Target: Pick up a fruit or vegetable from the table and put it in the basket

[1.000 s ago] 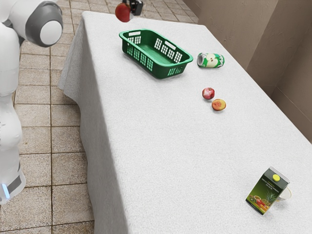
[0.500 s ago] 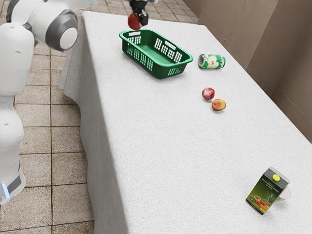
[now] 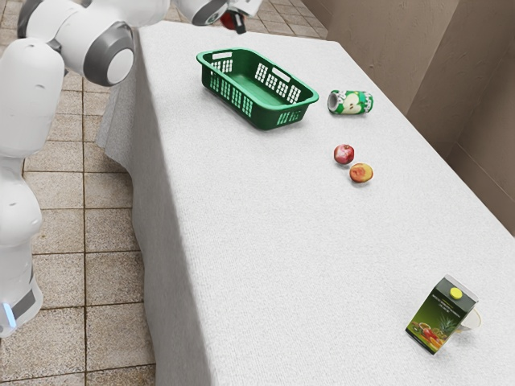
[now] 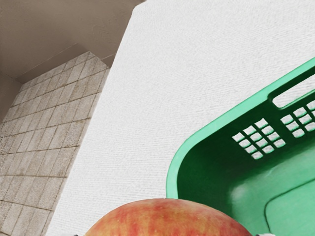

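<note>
One half of the job looks done: the apple [image 4: 170, 219] is up off the tabletop [image 3: 265, 241], held between the fingers [image 3: 240, 25] near the top edge of the exterior view, left of centre. What is left is the placing. The basket [image 3: 269, 119] stands upright in the upper middle of that view, and the apple is just beyond its upper-left end, higher than the rim; in the wrist view it overlaps a rim corner. It is not in the basket. A short move over the opening, then a lowering and a release, should finish it.

The arm [image 3: 34, 96] rises from the lower left of the exterior view, bends at the upper left and reaches across the top to the hand [image 3: 205, 10]. The fingers slant downward toward the exterior view's right. The hand probably needs to come farther over the basket before letting go.
</note>
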Tool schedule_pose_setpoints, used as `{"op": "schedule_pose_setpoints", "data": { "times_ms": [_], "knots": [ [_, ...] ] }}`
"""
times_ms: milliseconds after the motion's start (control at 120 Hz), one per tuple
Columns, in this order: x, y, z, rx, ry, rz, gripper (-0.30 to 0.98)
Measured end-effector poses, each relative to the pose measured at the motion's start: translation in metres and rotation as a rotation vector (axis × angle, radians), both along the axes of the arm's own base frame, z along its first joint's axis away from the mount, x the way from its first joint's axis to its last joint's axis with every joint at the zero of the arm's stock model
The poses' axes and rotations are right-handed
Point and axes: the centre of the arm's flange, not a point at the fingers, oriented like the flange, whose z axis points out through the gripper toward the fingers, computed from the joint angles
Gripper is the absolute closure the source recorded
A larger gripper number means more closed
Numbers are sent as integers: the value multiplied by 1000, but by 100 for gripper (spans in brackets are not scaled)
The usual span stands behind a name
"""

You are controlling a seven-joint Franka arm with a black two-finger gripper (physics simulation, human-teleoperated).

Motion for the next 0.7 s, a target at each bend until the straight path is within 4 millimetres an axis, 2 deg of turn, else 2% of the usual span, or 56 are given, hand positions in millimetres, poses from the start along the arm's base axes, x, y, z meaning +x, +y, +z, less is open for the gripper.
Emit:
{"op": "schedule_pose_setpoints", "data": {
  "times_ms": [50, 150, 417, 450, 483, 525, 567, 600, 700],
  "knots": [
    [0, 1, 1, 3, -14, -5, 19],
    [-3, 4, 3, 7, -33, -10, 10],
    [-2, 3, 7, 24, -42, -31, 3],
    [-4, -2, 17, 22, -49, -34, 2],
    [-9, -20, 44, 6, -56, -41, 2],
    [-19, -64, 94, -57, -48, -64, 2],
    [-31, -106, 122, -173, -1, -83, 2],
    [-34, -136, 124, -281, 67, -100, 2],
    [-28, -217, 99, -520, 316, -158, 2]
  ]
}}
